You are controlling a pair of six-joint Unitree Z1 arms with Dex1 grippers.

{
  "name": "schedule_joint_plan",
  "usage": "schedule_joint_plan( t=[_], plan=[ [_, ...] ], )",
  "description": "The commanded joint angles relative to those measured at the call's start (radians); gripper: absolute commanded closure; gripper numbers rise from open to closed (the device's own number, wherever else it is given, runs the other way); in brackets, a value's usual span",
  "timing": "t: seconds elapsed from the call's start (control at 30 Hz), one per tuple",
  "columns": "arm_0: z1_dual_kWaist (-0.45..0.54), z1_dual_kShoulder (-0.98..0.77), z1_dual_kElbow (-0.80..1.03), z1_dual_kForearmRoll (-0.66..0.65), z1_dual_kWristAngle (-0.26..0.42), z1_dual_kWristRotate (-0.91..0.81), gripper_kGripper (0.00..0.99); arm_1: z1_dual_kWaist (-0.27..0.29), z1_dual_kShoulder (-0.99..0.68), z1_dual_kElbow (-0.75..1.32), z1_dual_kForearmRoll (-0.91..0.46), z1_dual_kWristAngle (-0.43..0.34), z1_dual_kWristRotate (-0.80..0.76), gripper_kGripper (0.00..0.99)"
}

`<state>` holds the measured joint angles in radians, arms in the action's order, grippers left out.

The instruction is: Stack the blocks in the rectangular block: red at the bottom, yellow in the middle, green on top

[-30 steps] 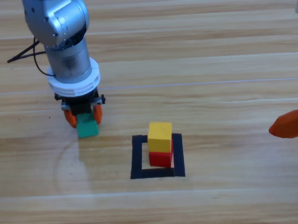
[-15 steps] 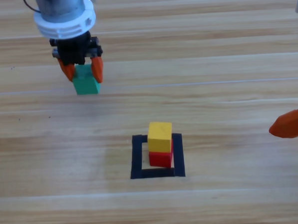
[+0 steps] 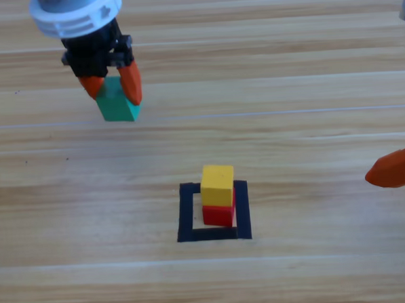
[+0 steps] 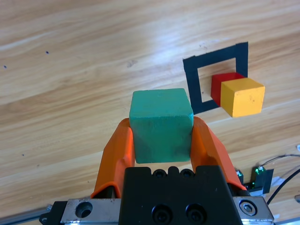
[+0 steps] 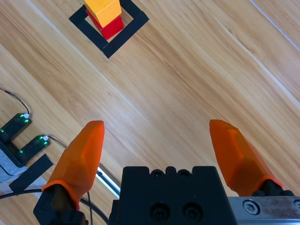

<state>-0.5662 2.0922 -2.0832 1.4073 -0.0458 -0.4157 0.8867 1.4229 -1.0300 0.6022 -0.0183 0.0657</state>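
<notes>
My left gripper [image 3: 111,86] [image 4: 160,136] is shut on the green cube [image 3: 116,104] [image 4: 161,123] and holds it in the air, up and left of the stack. The yellow cube [image 3: 218,184] [image 4: 242,96] [image 5: 102,9] sits on the red cube [image 3: 219,215] [image 4: 221,85] [image 5: 108,27] inside the black tape square [image 3: 187,213] [image 4: 193,79] [image 5: 126,31]. The right gripper [image 3: 401,161] [image 5: 159,150] waits open at the right edge, nothing between its jaws.
Bare wooden table [image 3: 309,119] surrounds the tape square. In the right wrist view, cables and small boards with green lights [image 5: 21,136] lie at the table's edge; the left wrist view shows similar cables [image 4: 276,171].
The left gripper has lifted the green cube off the table and carried it up and slightly right. The stack and the right gripper have not moved.
</notes>
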Motion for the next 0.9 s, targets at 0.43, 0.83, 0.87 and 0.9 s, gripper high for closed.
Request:
schedule_joint_plan(
  t=[0.43, 0.83, 0.87, 0.9],
  plan=[
    [-0.221, 0.063, 0.011, 0.012, 0.076, -0.143, 0.990, -0.028, 0.056, 0.024, -0.013, 0.008, -0.009, 0.000],
    [-0.267, 0.118, -0.069, 0.012, 0.043, -0.207, 0.990, -0.026, 0.057, 0.022, -0.013, 0.008, -0.009, 0.000],
    [-0.267, 0.118, -0.067, 0.012, 0.043, -0.224, 0.990, -0.026, 0.057, 0.022, -0.013, 0.009, -0.009, 0.000],
    [-0.267, 0.118, -0.069, 0.012, 0.043, -0.236, 0.990, -0.028, 0.057, 0.024, -0.013, 0.009, -0.009, 0.000]
  ],
)
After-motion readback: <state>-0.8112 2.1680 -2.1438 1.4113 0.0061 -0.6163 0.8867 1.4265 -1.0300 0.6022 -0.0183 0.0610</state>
